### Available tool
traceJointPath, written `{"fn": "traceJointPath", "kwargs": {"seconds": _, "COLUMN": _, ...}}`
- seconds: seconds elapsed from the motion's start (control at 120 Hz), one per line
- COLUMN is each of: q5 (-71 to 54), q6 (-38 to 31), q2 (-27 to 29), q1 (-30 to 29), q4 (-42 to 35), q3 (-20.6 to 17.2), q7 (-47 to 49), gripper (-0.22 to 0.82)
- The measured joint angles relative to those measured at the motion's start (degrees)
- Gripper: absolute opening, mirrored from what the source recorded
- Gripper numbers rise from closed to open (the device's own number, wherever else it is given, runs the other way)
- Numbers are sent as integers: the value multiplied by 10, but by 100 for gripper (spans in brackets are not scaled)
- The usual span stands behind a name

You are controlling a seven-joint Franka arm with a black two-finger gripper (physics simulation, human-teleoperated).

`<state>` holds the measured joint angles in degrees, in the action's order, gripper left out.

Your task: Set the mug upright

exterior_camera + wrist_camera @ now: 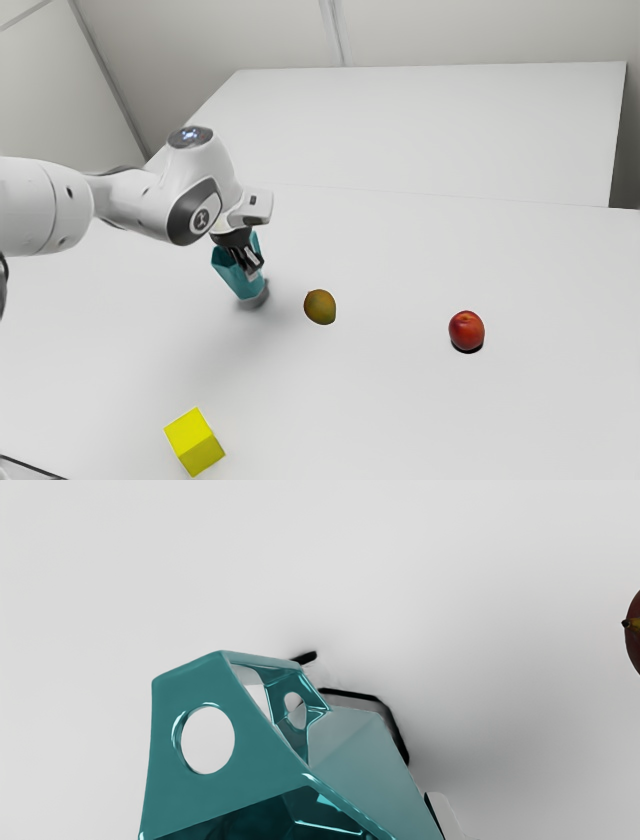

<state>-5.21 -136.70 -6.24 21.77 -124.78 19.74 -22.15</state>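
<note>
The teal mug [232, 275] leans in the exterior view, its opening toward the upper left and its bottom end low, near the table. My gripper [252, 266] is at the mug's upper part, overlapping its side; whether it holds the mug is unclear. In the wrist view, the mug [195, 790] shows a teal face with a round hole, a dark opening and a paler side wall. Part of my gripper [444, 814] lies against that paler wall, and the mug hides the rest.
On the white table [400, 400], a brownish-green fruit [320, 307] lies close to the mug, toward the exterior view's right. Farther that way is a red fruit [466, 330]. A yellow cube [195, 442] sits near the exterior view's bottom. The wrist view includes a dark fruit [634, 640].
</note>
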Motion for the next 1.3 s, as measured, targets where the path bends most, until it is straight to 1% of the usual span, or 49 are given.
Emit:
{"fn": "traceJointPath", "kwargs": {"seconds": 0.283, "q5": 0, "q6": -9, "q2": -6, "q1": -1, "q4": -5, "q3": 0, "q7": 9, "gripper": -17}}
{"fn": "traceJointPath", "kwargs": {"seconds": 0.725, "q5": 6, "q6": -13, "q2": -6, "q1": -2, "q4": -9, "q3": -1, "q7": 3, "gripper": 16}}
{"fn": "traceJointPath", "kwargs": {"seconds": 0.942, "q5": 6, "q6": -16, "q2": -2, "q1": -2, "q4": -9, "q3": -1, "q7": 1, "gripper": 30}}
{"fn": "traceJointPath", "kwargs": {"seconds": 1.1, "q5": 6, "q6": -15, "q2": 12, "q1": -2, "q4": -11, "q3": -1, "q7": 0, "gripper": 37}}
{"fn": "traceJointPath", "kwargs": {"seconds": 1.3, "q5": 6, "q6": -10, "q2": 53, "q1": 2, "q4": -24, "q3": -1, "q7": 1, "gripper": 41}}
